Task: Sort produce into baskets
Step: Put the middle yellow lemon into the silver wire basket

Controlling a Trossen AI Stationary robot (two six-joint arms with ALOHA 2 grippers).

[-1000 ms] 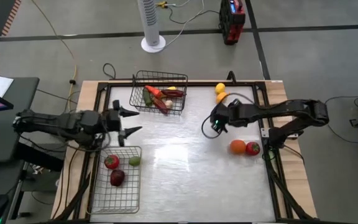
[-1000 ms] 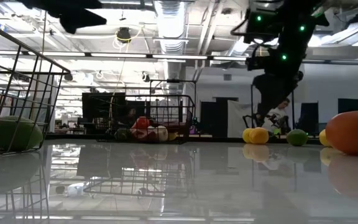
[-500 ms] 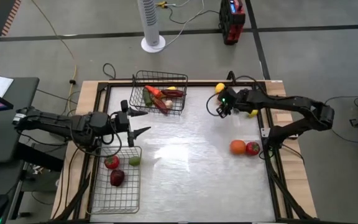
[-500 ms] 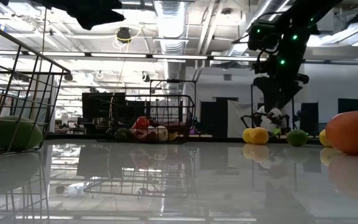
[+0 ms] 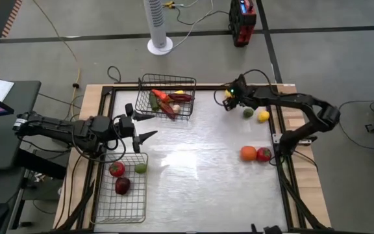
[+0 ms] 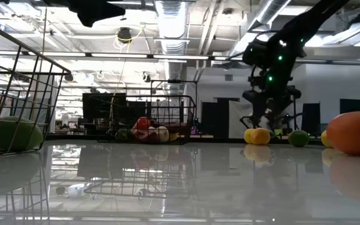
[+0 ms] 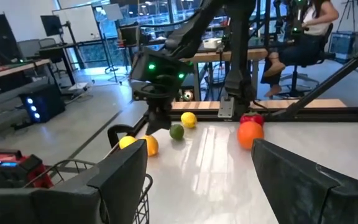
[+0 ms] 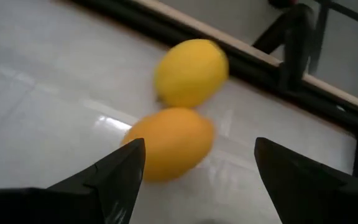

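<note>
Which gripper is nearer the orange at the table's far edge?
Right. The right gripper hangs open directly over the orange, beside a lemon. The left gripper is open across the table, between the two baskets.

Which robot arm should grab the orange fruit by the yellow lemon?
Right. The right gripper is open, right over the orange fruit beside the lemon; the left gripper hovers far across, between the baskets.

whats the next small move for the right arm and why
Probably ease the right gripper down and forward around the orange fruit, then close. Its fingers are open with that fruit off toward the left one, not yet held, and a lemon touches it just behind, so a gentle approach avoids knocking either away.
</note>
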